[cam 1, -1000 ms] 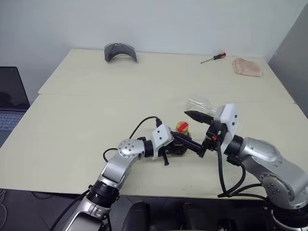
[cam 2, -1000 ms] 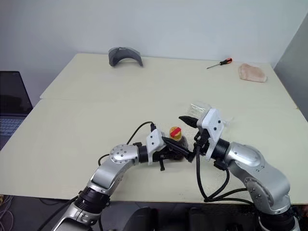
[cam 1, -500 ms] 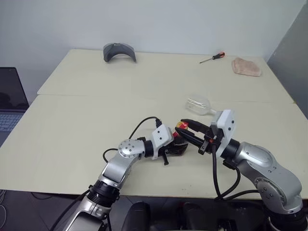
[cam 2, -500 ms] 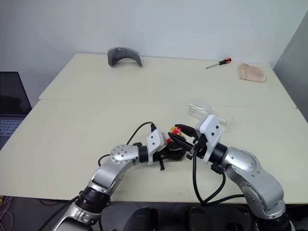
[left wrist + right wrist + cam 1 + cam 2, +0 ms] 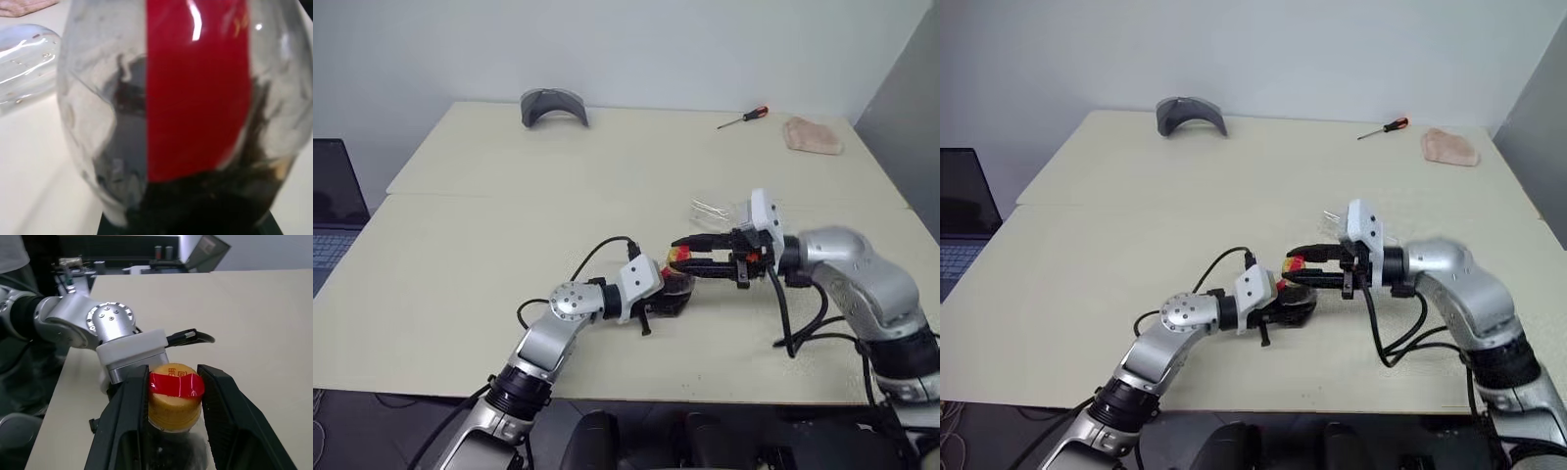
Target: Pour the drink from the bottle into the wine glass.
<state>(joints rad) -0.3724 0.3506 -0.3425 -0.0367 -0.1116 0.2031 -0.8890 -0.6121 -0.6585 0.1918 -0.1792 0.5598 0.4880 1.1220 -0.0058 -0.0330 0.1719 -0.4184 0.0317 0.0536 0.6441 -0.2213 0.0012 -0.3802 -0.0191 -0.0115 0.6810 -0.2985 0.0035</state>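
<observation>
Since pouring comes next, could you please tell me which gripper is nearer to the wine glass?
Right. The right gripper is at the bottle's cap, just in front of the wine glass; the left gripper holds the bottle's body, farther away.

The small squat clear plastic bottle [image 5: 161,112] is glossy, with a shiny red label strip [image 5: 195,88] and a yellow cap with a glossy red band across it. The black gripper fingers [image 5: 129,416] look like smooth matt plastic. The cream tabletop [image 5: 509,225] is smooth and matt, and the arm shells [image 5: 847,259] have a satiny metallic silver finish.
</observation>
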